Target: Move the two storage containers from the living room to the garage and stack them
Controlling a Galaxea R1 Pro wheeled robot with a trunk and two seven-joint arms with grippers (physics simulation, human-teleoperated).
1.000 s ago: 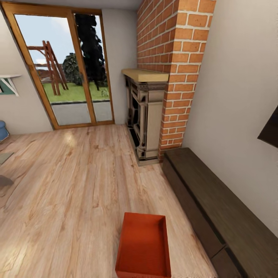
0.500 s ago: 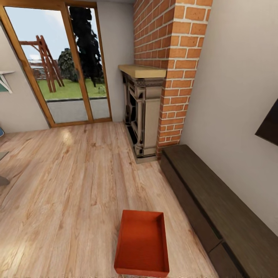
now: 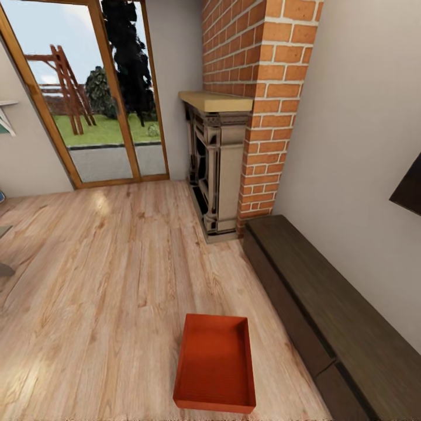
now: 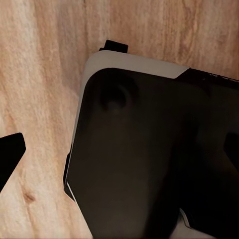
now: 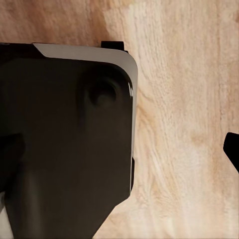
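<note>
One orange-red storage container [image 3: 215, 362] rests on the living room's light wood-plank floor [image 3: 105, 280], low in the head view and just left of a dark low cabinet. It is open-topped and empty. In the left wrist view my left gripper [image 4: 119, 152] hangs over my own dark base [image 4: 149, 159] and the planks, with one black fingertip [image 4: 10, 152] at the frame edge and nothing between the fingers. My right gripper [image 5: 119, 149] hangs likewise over the base [image 5: 64, 139], its fingertip [image 5: 232, 148] far to one side. Both are open.
A brick chimney [image 3: 257, 88] with a stone fireplace [image 3: 219, 169] stands ahead on the right. The long dark low cabinet [image 3: 327, 316] runs along the right wall under a dark screen [image 3: 409, 190]. Wood-framed glass doors [image 3: 93, 99] fill the far wall.
The whole head view has shifted a little, so the camera has moved. The container now sits slightly higher in the picture, with its near wall fully in view.
</note>
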